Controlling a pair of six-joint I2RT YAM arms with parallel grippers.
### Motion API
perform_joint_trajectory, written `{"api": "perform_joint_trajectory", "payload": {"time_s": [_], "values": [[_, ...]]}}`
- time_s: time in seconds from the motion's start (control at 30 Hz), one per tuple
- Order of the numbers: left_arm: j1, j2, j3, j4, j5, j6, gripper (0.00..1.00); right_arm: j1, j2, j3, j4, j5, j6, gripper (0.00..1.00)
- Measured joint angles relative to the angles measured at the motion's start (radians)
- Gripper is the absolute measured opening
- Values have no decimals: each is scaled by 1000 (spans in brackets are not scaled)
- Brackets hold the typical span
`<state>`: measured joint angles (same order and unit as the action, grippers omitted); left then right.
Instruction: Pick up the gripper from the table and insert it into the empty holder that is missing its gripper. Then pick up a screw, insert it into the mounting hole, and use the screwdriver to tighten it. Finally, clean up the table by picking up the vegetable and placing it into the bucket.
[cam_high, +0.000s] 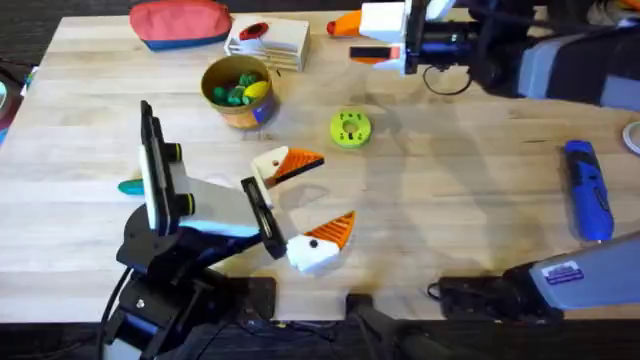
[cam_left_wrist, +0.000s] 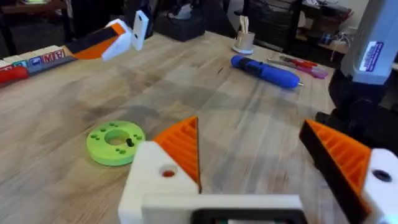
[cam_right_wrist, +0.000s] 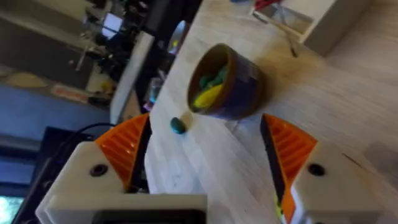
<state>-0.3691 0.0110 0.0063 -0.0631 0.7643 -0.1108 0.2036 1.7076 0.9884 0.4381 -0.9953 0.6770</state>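
My left gripper (cam_high: 312, 202) stands open low over the table's middle, with an orange ribbed pad on each white finger and nothing between them. My right gripper (cam_high: 353, 38) hangs open at the far edge, pointing left toward the tan bucket (cam_high: 240, 90), which holds green and yellow toys. In the right wrist view both its fingers (cam_right_wrist: 124, 152) carry orange pads, and the bucket (cam_right_wrist: 227, 81) lies ahead. The teal vegetable (cam_high: 130, 185) lies near the left edge. The blue screwdriver (cam_high: 588, 190) rests at the right. The loose gripper and an empty holder are out of view; a black screw stands in the lime-green disc.
A lime-green disc (cam_high: 350, 128) with holes lies in front of the left gripper. At the back stand a red pouch (cam_high: 180, 22) and a white box (cam_high: 268, 42). The right arm's dark links (cam_high: 560, 60) cross the far right corner.
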Motion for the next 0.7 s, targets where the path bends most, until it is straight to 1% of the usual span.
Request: {"api": "perform_joint_trajectory", "payload": {"time_s": [0.1,0.2,0.27,0.37,0.4,0.47,0.53,0.63,0.7], "values": [[0,0,0,0,0,0,986,-17,-47,25,-251,97,-137,992],[0,0,0,0,0,0,985,-9,-130,54,-552,229,-309,993],[0,0,0,0,1,0,986,19,-192,68,-718,343,-402,993],[0,0,0,0,2,0,986,103,-259,83,-877,540,-492,992],[0,0,0,0,2,0,986,143,-269,86,-916,613,-514,993],[0,0,0,0,2,0,986,208,-266,87,-947,715,-545,993],[0,0,0,0,2,0,986,268,-244,87,-944,789,-580,993],[0,0,0,0,2,0,985,332,-206,87,-934,861,-646,989],[0,0,0,0,2,0,986,368,-181,87,-935,916,-680,906]]}}
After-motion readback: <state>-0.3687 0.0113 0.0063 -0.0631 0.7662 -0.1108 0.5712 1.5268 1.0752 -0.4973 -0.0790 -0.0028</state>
